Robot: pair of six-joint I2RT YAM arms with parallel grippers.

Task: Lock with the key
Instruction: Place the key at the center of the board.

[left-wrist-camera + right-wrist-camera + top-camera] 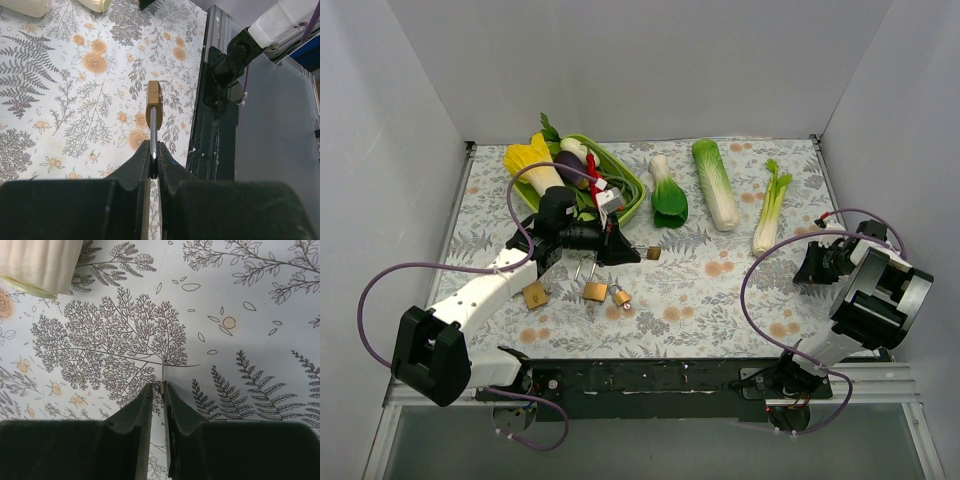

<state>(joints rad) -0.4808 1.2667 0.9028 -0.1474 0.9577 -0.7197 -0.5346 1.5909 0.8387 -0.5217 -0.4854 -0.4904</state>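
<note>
The shackle of the padlock point(154, 99) is partly hidden between the left fingers point(131, 175).

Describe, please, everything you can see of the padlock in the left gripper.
The padlock is small, with a brass-looking block body and a silvery shackle. The left gripper is shut on the shackle, with the body pointing out ahead of it, over the floral tablecloth. Whether it is locked cannot be told.

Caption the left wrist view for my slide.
Left gripper shut on the shackle of a brass padlock, over the floral cloth.
</note>
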